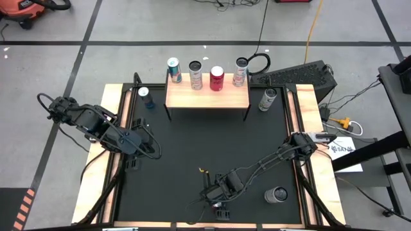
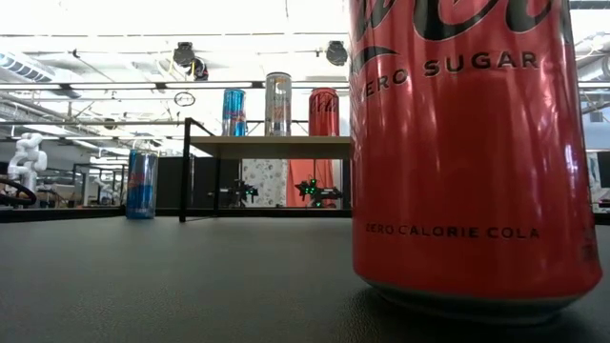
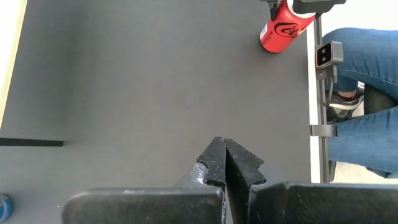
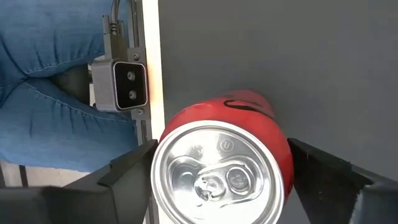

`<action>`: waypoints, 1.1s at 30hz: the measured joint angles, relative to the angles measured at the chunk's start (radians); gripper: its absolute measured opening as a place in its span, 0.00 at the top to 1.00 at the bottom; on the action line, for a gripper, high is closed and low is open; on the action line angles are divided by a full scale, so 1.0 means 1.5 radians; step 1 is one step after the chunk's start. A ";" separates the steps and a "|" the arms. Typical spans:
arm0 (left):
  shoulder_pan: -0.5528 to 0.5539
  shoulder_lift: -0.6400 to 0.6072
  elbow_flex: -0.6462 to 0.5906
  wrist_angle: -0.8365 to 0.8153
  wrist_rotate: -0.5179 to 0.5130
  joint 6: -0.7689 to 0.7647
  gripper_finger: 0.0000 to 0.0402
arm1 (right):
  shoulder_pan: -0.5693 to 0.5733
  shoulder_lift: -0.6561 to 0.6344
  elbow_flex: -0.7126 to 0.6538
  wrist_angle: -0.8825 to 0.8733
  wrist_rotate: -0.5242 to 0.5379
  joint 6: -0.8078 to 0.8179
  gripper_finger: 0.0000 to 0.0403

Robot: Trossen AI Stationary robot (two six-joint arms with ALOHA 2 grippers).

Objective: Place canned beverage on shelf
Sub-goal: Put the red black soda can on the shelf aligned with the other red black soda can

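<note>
Red cola can (image 4: 224,155) standing at the near edge of the bench (image 1: 192,147), between the spread fingers of the right pincer (image 4: 217,180).

Right pincer (image 1: 219,191): low at the near middle of the bench, fingers (image 4: 134,165) apart on either side of the upright red can, whether touching it cannot be told. Left pincer (image 3: 225,163): fingers pressed together, empty, over the left part of the bench. Shelf (image 1: 207,94): at the far middle, carrying four upright cans along its far edge: a teal one (image 1: 174,70), a silver one (image 1: 196,75), a red one (image 1: 217,78), a pale one (image 1: 240,72). Blue can (image 1: 146,97): upright on the bench just left of the shelf. Grey can (image 1: 267,99): just right of the shelf. Another silver can (image 1: 277,195): near right corner. A person's jeans-clad legs (image 4: 56,81) show beyond the near edge.
</note>
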 joint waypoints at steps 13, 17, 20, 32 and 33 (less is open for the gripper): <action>0.000 0.000 0.000 0.000 -0.028 0.001 1.00 | 0.000 0.000 0.000 -0.015 -0.001 0.016 0.33; 0.000 0.000 0.000 0.000 -0.029 0.000 1.00 | 0.000 0.000 0.000 -0.017 -0.002 0.016 0.33; 0.000 0.000 0.000 0.000 -0.029 0.001 1.00 | -0.003 0.000 0.000 -0.018 -0.005 0.034 0.33; 0.003 0.000 0.000 0.000 0.027 0.000 1.00 | -0.010 0.002 -0.001 -0.021 -0.025 0.030 0.21; 0.003 0.000 0.000 0.000 0.027 0.000 1.00 | -0.010 0.002 -0.001 -0.021 -0.025 0.030 0.23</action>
